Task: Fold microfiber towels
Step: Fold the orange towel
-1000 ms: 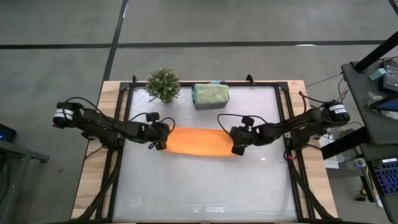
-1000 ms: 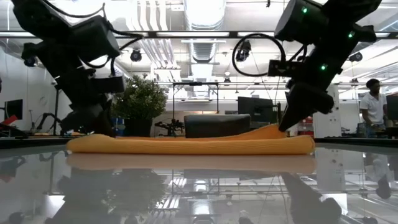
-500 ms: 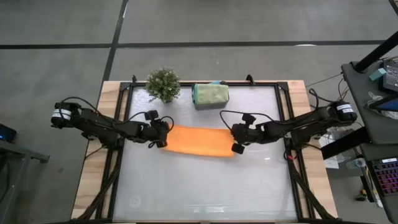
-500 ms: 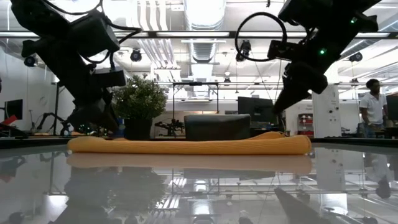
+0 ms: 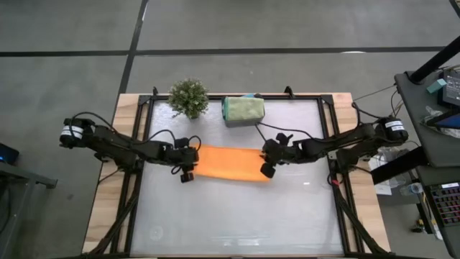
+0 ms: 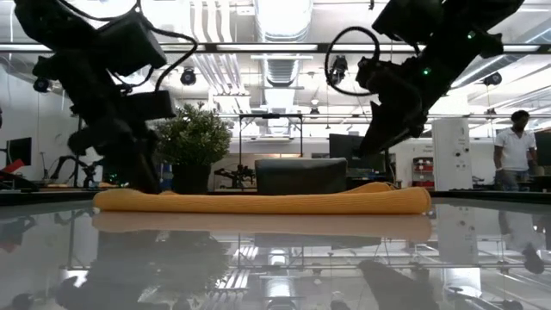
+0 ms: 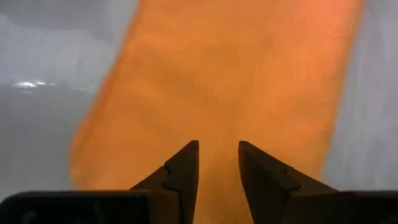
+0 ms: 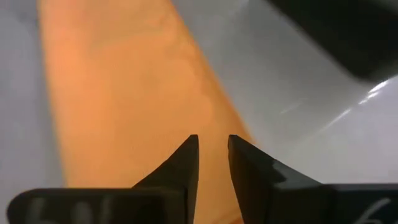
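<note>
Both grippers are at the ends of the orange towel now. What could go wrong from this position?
The orange towel lies folded in a long strip, and neither the left gripper nor the right gripper holds it. Closing now may pinch only the top layer, so the fold opens. On the glossy table, a low finger could also push the strip askew.

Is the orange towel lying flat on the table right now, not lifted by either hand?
Yes, in the low view the orange towel lies along the table as a folded strip, with nothing lifting it.
</note>
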{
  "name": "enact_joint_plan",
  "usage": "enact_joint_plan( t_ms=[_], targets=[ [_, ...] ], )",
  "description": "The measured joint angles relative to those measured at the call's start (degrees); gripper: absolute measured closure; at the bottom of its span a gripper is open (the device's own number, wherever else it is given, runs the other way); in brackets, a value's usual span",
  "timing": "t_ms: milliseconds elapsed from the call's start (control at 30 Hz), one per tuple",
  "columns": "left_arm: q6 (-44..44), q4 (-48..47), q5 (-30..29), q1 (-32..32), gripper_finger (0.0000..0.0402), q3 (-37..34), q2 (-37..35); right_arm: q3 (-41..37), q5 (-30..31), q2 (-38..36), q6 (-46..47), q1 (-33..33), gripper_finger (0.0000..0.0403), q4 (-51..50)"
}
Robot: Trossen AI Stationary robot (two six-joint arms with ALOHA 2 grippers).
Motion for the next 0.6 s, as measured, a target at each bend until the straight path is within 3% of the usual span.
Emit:
enact_joint_plan(
  t_ms=[300,600],
  targets=[
    [-4.55,4.04,-0.59,-1.81,0.0304,-0.45,0.58,0.00,-3.71,5.79,-0.24,1.13,0.0294,8.84],
    [-7.34,4.12,-0.62,-4.74,0.0304,-0.58,4.88,0.20,-3.21,18.15,-6.59,2.38,0.0313,16.17]
  ],
)
